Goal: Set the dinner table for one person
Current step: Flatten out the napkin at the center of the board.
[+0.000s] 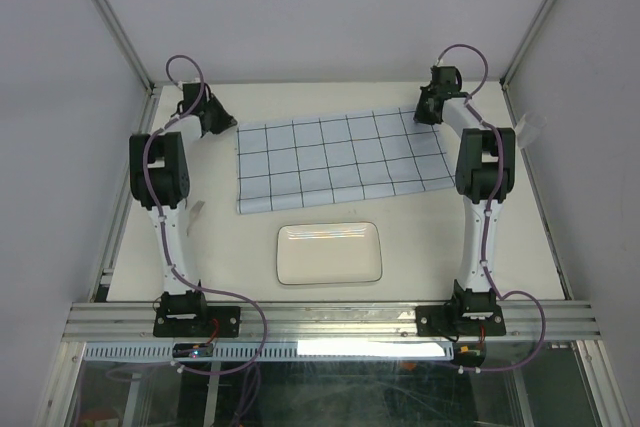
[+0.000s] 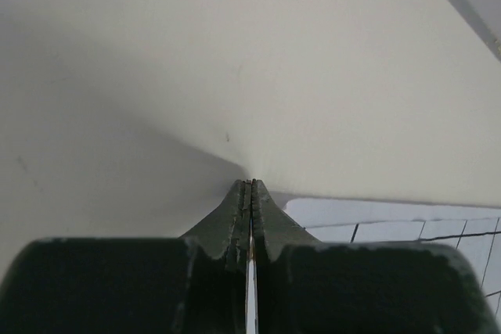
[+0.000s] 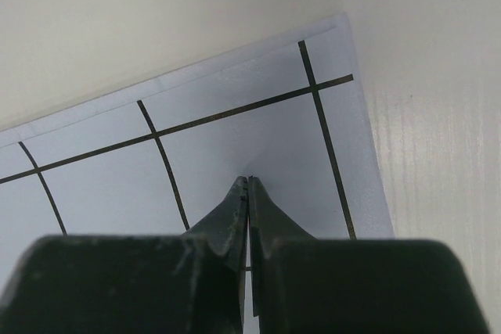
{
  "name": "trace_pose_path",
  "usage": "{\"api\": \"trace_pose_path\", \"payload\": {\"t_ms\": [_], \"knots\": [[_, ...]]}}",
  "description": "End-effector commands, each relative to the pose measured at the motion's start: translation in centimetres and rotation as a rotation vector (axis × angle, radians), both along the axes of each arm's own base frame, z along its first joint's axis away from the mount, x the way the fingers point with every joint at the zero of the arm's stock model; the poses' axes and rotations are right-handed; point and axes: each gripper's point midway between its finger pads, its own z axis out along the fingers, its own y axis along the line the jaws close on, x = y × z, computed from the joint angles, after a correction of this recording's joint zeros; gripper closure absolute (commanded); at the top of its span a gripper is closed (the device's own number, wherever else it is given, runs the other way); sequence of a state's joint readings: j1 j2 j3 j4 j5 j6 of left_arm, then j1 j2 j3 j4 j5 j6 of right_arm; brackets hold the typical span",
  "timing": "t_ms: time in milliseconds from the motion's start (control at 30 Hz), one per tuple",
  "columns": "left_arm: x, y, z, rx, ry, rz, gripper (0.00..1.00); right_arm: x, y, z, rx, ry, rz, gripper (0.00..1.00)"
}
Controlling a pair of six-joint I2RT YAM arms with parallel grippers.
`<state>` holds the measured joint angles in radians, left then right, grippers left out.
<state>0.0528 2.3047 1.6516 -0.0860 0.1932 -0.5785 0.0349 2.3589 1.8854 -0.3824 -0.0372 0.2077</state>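
Both closed, left claw (image 2: 250, 184), right claw (image 3: 248, 181)

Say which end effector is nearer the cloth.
Right. The right end effector is over the cloth, at its far right corner; the left end effector is just off its left corner.

A robotics lab cell is indicated: plain panel walls (image 1: 300, 7) framed by aluminium posts (image 1: 110, 17) at the top, cabled arms (image 1: 162, 175) bolted to a slotted rail (image 1: 330, 319) at the bottom.

Closed left claw (image 2: 250, 185), cream dinner table (image 2: 235, 52), gridded cloth (image 2: 407, 232) at lower right
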Motion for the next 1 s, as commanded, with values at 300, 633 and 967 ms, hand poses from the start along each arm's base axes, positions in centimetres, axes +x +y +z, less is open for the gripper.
{"api": "trace_pose_path", "payload": {"t_ms": [300, 633, 967], "knots": [[-5.7, 4.0, 5.2, 0.226, 0.085, 0.076, 1.00, -1.4, -1.0, 2.3, -0.023, 0.029, 0.005, 1.00], [-5.9, 3.4, 2.0, 0.197, 0.148, 0.057, 1.00, -0.8, 1.1, 7.1, 0.063, -0.065, 0.058, 1.00], [-5.1, 2.7, -0.5, 0.173, 0.159, 0.044, 1.00, -1.4, 4.6, 12.5, 0.118, -0.171, 0.150, 1.00]]}}
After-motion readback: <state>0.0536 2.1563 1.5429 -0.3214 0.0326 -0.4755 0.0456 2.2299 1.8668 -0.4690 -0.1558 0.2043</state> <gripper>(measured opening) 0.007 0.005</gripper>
